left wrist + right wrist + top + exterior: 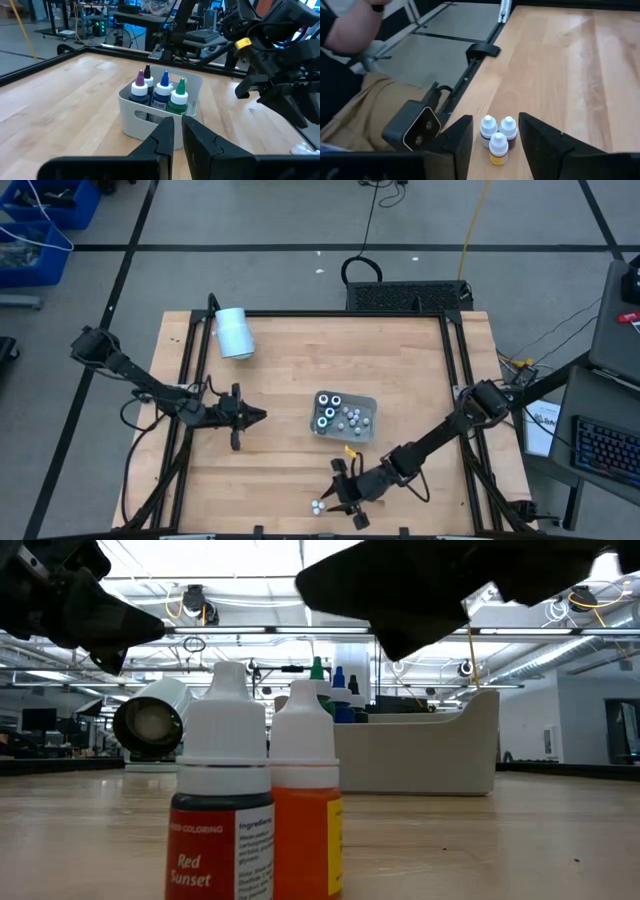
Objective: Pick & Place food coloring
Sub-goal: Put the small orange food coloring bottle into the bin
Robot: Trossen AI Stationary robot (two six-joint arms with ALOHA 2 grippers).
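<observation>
Near the table's front edge, the right gripper [495, 137] is partly open around three food coloring bottles [498, 138]; one should be centred before closing, while the left gripper [177, 137], nearly shut and empty, is parked facing the grey tray [145, 122].

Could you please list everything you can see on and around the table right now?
Tray: one, grey, middle of the table, holding bottles.
Bottles in tray: several; purple, blue and green tips show.
Loose bottles: three, white caps, near the front edge.
Cylinder: one, white, lying at the back left.
Table: one, light wood.
Person: partly seen beyond the table's front edge.
Left claw: dark, nearly closed, left of the tray.
Right claw: dark, open around the loose bottles.
</observation>
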